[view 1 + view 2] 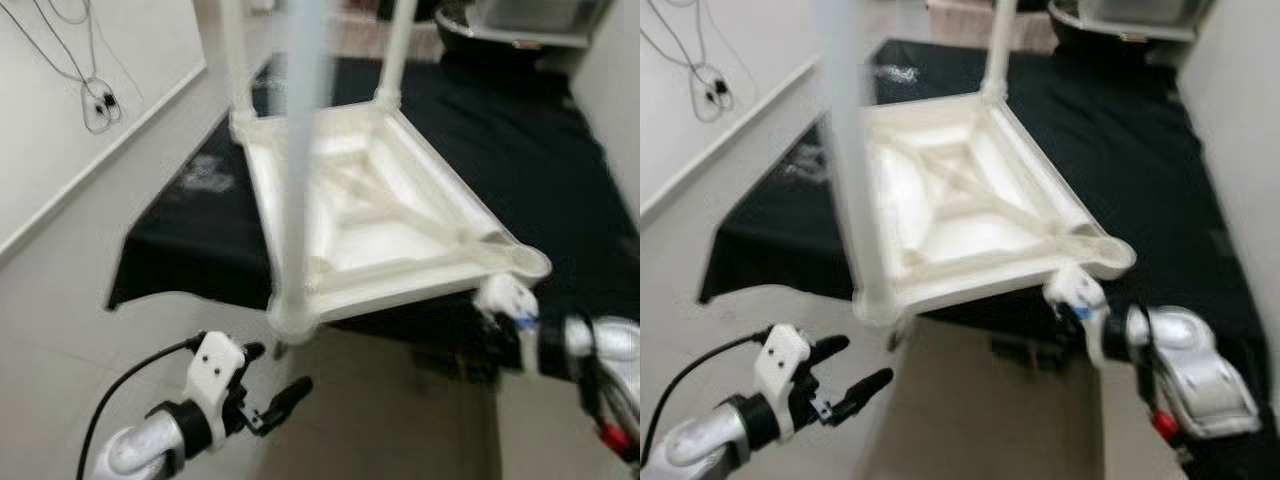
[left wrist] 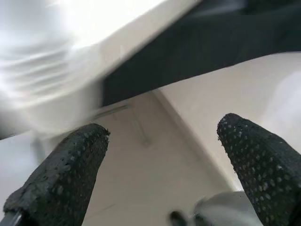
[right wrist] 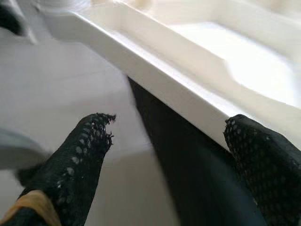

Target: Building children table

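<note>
Left gripper (image 1: 268, 385) fingers spread, holding nothing, high over pale floor (image 1: 90, 330), right gripper (image 3: 169, 155) jaws apart just under rim of upturned white plastic children's table (image 1: 380, 210), legs up, resting on black cloth (image 1: 560, 150).

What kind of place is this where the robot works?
Probably a room in a home, used as an assembly spot. A white children's table lies upside down on a black cloth spread over a work table on a pale tiled floor, beside a white wall with hanging cables.
</note>
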{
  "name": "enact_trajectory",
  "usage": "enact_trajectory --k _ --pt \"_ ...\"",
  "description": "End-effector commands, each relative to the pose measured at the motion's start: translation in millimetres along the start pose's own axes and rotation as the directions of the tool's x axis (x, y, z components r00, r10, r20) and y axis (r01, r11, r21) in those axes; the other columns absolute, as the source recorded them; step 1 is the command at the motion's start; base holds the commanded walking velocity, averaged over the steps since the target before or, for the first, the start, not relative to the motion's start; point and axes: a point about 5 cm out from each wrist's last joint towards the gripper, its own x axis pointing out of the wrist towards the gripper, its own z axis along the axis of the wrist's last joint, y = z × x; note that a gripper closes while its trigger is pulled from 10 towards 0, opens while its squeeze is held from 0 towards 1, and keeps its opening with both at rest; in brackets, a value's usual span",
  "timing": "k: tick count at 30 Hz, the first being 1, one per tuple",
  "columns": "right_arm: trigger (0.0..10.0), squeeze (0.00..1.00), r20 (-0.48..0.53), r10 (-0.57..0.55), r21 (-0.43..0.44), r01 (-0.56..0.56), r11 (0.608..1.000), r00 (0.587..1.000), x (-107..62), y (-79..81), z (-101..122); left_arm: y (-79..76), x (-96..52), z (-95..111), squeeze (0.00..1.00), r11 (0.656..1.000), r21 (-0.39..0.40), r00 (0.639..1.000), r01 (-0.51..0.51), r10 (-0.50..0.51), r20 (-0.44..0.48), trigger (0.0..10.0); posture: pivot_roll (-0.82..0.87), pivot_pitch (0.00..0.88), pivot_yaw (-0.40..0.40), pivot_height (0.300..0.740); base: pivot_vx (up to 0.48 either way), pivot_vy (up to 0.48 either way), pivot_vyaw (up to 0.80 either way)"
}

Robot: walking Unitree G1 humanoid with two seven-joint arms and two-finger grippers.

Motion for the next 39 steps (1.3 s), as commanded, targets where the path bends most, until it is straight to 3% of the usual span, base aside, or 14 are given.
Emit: enact_trajectory --k 1,5,7,12,13,17,24,34,39 --pt "10.0 0.0 -0.011 -0.04 -0.087 0.039 0.995 0.999 5.0 -4.3 5.9 -1.6 -2.7 -2.4 0.0 1.0 -0.015 0.999 0.023 -0.023 -0.023 10.0 0.0 0.162 0.012 0.74 0.0 0.0 0.0" --pt "10.0 0.0 -0.012 -0.028 -0.187 0.025 0.982 1.0 11.4 -5.5 16.6 -6.1 -2.7 -4.6 0.0 0.997 -0.026 0.997 0.067 -0.068 -0.041 10.0 -0.01 0.161 0.011 0.74 0.0 0.0 0.0" --pt "10.0 0.0 -0.03 0.033 -0.258 -0.04 0.965 0.999 19.4 -2.3 25.4 -7.3 -2.8 -5.7 0.0 0.996 -0.027 0.995 0.087 -0.089 -0.052 10.0 -0.01 0.162 0.012 0.74 0.0 0.0 0.0" --pt "10.0 0.0 -0.048 0.066 -0.331 -0.078 0.94 0.997 30.7 -2.3 31.5 -5.8 -1.3 -5.6 0.0 0.997 -0.013 0.996 0.076 -0.076 -0.05 10.0 -0.01 0.164 0.008 0.74 0.0 0.0 0.0" --pt "10.0 0.0 -0.035 0.077 -0.37 -0.085 0.925 0.996 41.8 -0.3 35.3 -3.2 -0.1 -5.9 0.0 0.999 -0.005 0.998 0.051 -0.051 -0.047 10.0 -0.01 0.165 0.008 0.74 0.0 0.0 0.0" --pt "10.0 0.0 0.084 0.15 -0.36 -0.111 0.926 0.985 92.6 23.2 53.3 14.0 5.1 -2.6 0.0 0.99 0.065 0.992 -0.127 0.128 -0.017 10.0 -0.01 0.179 0.0 0.74 0.0 0.0 0.0" --pt "10.0 0.0 0.12 0.232 -0.4 -0.167 0.901 0.965 122.6 40.5 70.9 21.4 5.6 -0.2 0.0 0.964 0.081 0.966 -0.254 0.257 -0.021 10.0 0.01 0.204 -0.012 0.74 0.0 0.061 0.0" --pt "10.0 0.0 0.143 0.203 -0.417 -0.127 0.9 0.969 135.4 40.2 75.1 19.3 5.8 -0.2 0.0 0.955 0.099 0.959 -0.279 0.282 -0.014 10.0 0.02 0.216 -0.018 0.74 0.0 0.326 0.0" --pt "10.0 0.0 0.081 0.2 -0.464 -0.14 0.875 0.977 137.1 37.1 72.3 18.7 8.0 0.2 0.0 0.958 0.112 0.963 -0.264 0.267 -0.018 10.0 0.02 0.214 -0.013 0.74 0.0 0.0 0.0"
